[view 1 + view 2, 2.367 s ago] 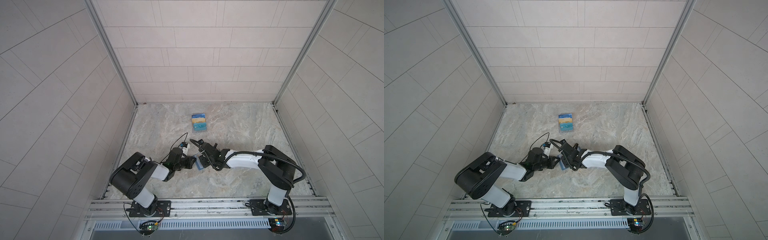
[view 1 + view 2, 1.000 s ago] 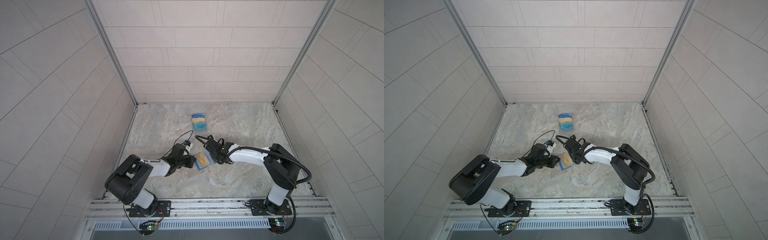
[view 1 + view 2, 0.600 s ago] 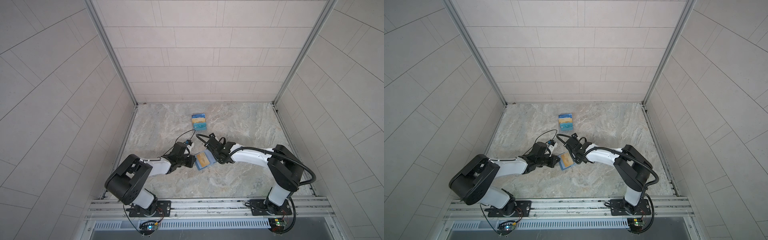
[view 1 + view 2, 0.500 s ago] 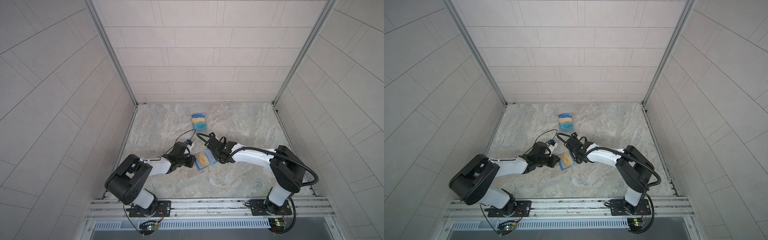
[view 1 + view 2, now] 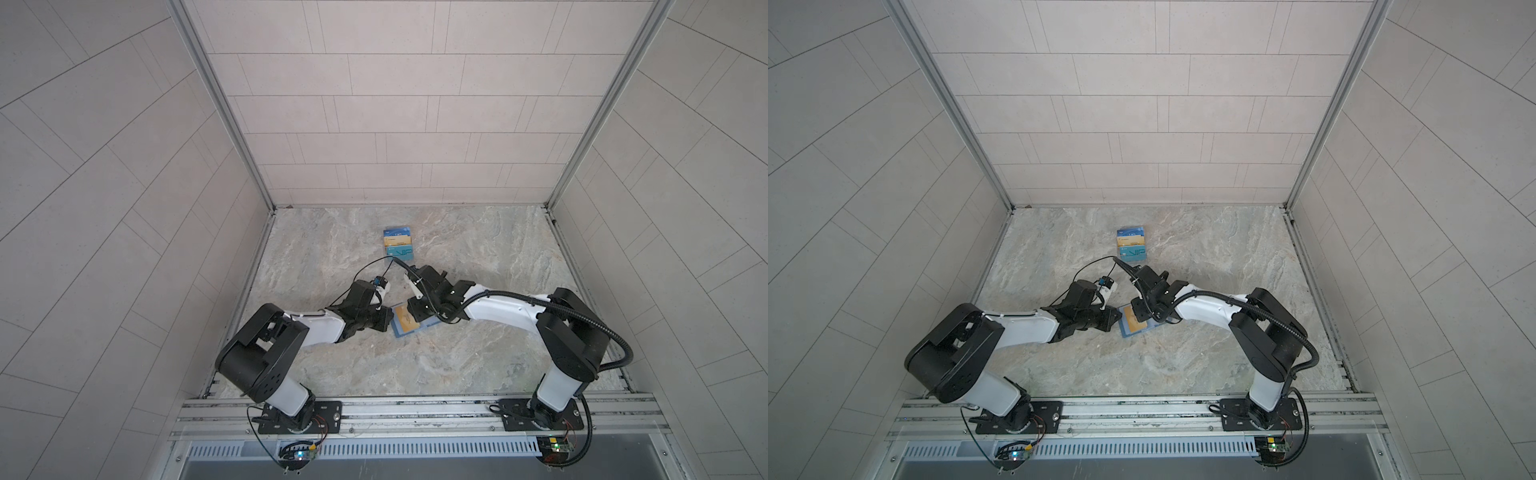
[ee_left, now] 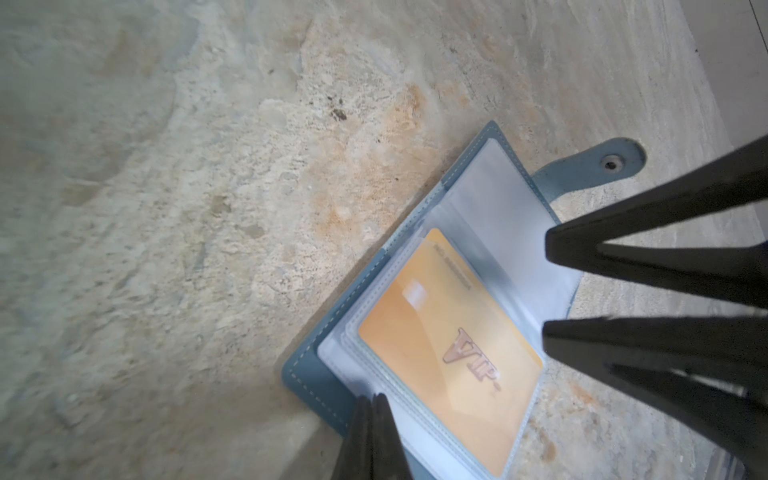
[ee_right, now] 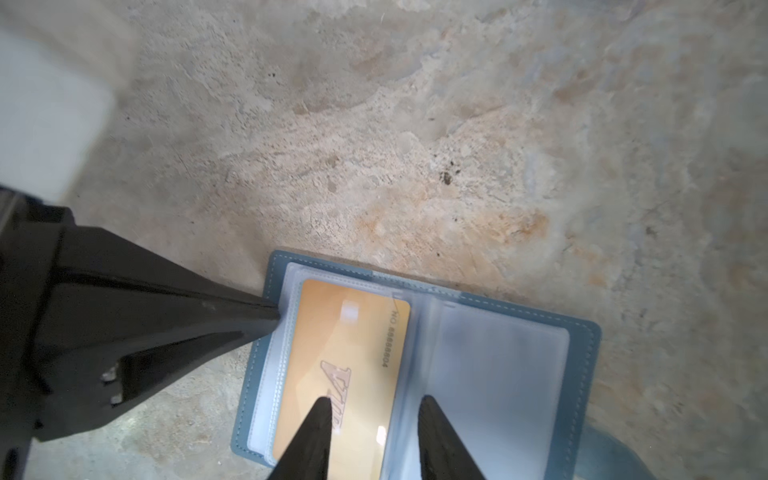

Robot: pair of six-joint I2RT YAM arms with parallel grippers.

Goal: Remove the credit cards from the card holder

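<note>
Open on the table: holder, gold card in a clear sleeve — thin, stiff, likely slick. Left gripper clenched, tip on the holder's edge; right gripper parted over the card. Best pinched at the edge near the fold — soft sleeve apt to drag along.

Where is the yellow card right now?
The yellow card sits in a clear sleeve of the open card holder, near the middle of the table in both top views, between the left gripper and right gripper.
</note>
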